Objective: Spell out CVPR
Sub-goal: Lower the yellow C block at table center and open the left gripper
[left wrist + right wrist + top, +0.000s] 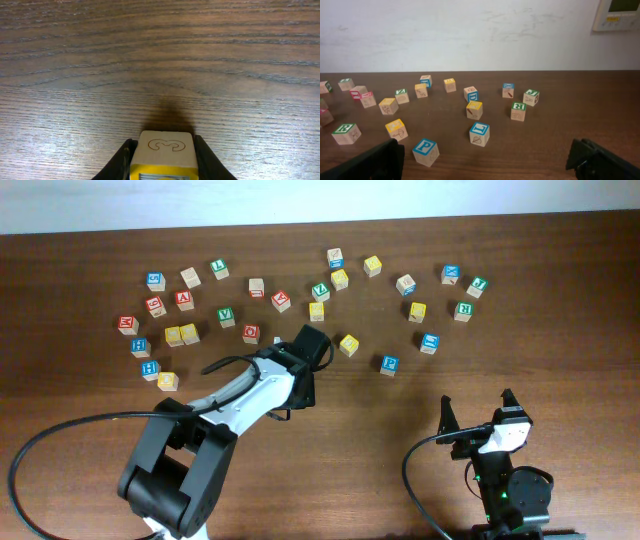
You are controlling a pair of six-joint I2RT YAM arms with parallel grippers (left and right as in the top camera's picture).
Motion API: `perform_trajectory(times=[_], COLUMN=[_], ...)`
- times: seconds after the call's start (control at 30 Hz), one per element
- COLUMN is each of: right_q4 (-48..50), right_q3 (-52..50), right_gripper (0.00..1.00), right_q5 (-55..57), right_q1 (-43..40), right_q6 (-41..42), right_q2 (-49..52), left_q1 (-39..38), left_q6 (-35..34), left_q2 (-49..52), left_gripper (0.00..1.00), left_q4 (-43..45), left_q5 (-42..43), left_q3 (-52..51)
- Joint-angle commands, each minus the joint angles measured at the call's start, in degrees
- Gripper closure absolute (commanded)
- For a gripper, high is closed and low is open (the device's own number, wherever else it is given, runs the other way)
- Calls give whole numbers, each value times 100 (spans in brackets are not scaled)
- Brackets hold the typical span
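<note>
Refer to the left wrist view for the grasp. The left end effector (162,162) is clamped on a yellow-framed cube (162,149). The cube's upper face carries an outlined figure resembling a 3, and you cannot read the framed letter. In the overhead view this cube is hidden under the left end effector (306,348), near the centre of the table (90,420). The right end effector (478,412) stands wide and empty at the near right.

Read the letters in the right wrist view. The blue P cube (425,152) lies nearest, with the green R cube (518,111) farther away and to its right. Only the overhead view shows the green V cube (225,315), left of the left end effector.
</note>
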Motion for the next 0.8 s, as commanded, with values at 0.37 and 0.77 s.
perform_trajectory(times=[0.37,0.77], right_q4=[-31,-31], right_q3=[-31,-31], right_gripper=[2,2], right_q5=[9,9], right_q1=[-44,-44], right_q6=[0,0], right_q2=[-37,-37], left_q1=[4,160], left_q6=[293,319], left_q2=[68,61], left_gripper=[69,43], left_q4=[35,-820], left_q5=[391,153], left_q3=[57,1283])
